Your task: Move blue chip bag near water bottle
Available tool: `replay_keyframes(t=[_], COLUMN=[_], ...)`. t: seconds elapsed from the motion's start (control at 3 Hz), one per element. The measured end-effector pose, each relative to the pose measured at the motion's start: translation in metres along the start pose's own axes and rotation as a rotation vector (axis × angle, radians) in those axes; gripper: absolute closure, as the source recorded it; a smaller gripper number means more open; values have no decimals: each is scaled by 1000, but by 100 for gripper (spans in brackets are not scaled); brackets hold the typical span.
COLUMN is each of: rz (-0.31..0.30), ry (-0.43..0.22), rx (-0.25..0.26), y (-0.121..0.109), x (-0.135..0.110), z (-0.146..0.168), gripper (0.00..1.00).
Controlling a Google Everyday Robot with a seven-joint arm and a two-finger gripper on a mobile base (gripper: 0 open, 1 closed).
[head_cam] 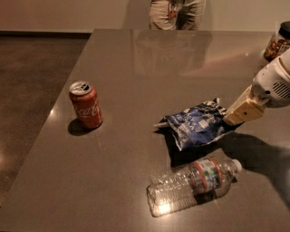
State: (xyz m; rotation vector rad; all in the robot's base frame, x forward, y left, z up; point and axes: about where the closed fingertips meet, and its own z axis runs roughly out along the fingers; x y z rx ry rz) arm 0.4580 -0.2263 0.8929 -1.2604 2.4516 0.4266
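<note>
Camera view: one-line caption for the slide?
Gripper at right end of blue chip bag, water bottle lying close by, Coca-Cola can upright at left.

The setting reads as an indoor workplace, most likely an office break area or a test room. A large, glossy grey-brown counter fills the view. Beyond its left edge lies a dark, polished hard floor, which meets a plain pale wall at a dark baseboard. A person in khaki trousers, wearing a hanging badge, stands at the far edge. A snack jar sits near the far right corner. The robot's gripper reaches in over the right edge.
</note>
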Motion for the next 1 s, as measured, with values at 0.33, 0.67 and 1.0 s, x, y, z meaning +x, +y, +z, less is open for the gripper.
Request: replay_keyframes(t=[0.33,0.67,1.0], rz=[-2,-5,-5], ry=[-1,-2,-2], rx=[1,2,2], y=[0,1,1], x=[-1,-3,-3], z=[0,1,1], gripper=[14,0,0])
